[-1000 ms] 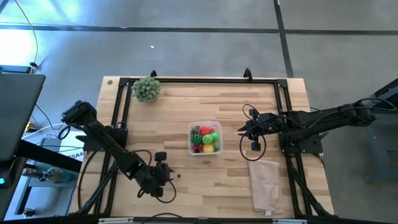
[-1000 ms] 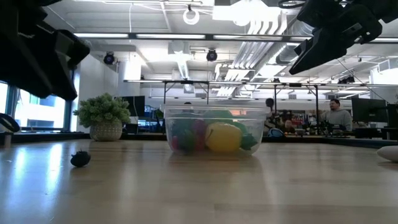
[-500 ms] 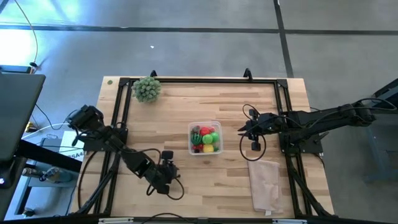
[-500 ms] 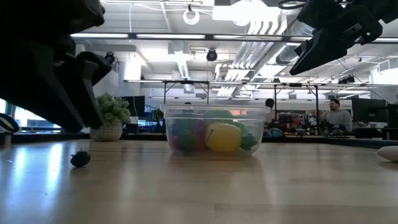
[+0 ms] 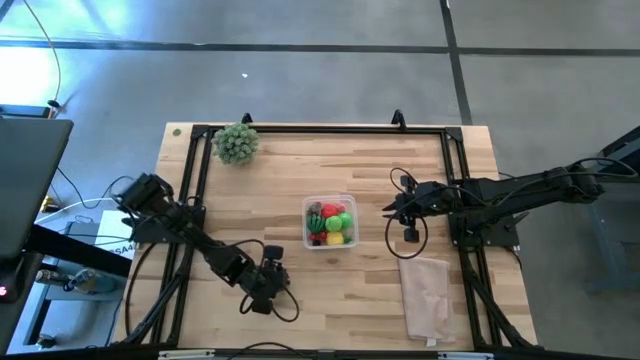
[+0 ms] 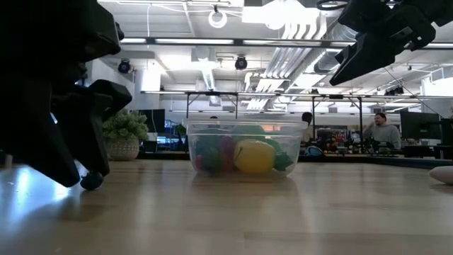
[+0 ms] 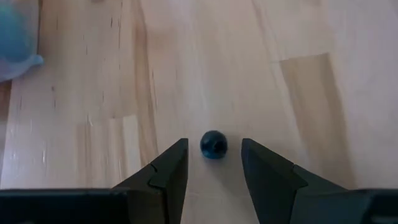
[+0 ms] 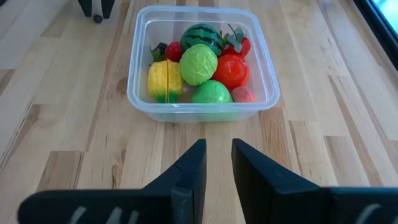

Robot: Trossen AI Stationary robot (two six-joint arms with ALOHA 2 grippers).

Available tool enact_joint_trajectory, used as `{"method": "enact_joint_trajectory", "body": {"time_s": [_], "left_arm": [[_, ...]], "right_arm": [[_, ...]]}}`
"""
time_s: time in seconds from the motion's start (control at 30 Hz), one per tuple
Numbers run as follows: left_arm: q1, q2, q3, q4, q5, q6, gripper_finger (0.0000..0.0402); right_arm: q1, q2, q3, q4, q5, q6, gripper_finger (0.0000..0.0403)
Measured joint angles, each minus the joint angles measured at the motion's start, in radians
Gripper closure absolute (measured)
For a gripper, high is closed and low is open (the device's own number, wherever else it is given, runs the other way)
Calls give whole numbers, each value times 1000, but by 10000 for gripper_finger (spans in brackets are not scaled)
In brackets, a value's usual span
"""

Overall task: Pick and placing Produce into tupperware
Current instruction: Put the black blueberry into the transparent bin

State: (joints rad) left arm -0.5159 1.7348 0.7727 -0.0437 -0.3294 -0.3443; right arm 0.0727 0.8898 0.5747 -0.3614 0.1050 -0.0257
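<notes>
A small dark berry [image 7: 213,144] lies on the wooden table [image 5: 300,170], near its front left. My left gripper [image 7: 213,163] is open and low over the table, and the berry sits at the gap between its fingertips, apart from both. The low view shows the berry [image 6: 90,182] beside the dark left gripper [image 6: 71,142]. The clear tupperware [image 5: 330,222] stands mid-table, holding red, green and yellow toy produce and a striped green ball [image 8: 202,36]. My right gripper [image 8: 217,158] waits to the right of it [image 5: 395,210], slightly open and empty.
A bushy pale-green plant [image 5: 236,143] stands at the far left corner. A folded beige cloth [image 5: 425,295] lies at the front right. A black frame [image 5: 320,130] runs around the table. People and desks show in the room beyond.
My left gripper has gone toward the table's right edge and down, coming in around the dark berry. The berry has stayed where it was.
</notes>
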Motion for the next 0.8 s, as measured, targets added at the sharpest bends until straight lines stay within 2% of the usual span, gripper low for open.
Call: {"method": "enact_joint_trajectory", "body": {"time_s": [0.37,0.8], "left_arm": [[0,11,0,41,-39,0,263],[0,45,2,57,-33,-1,263]], "right_arm": [[0,0,0,0,0,0,336],[0,0,0,3,0,0,336]]}}
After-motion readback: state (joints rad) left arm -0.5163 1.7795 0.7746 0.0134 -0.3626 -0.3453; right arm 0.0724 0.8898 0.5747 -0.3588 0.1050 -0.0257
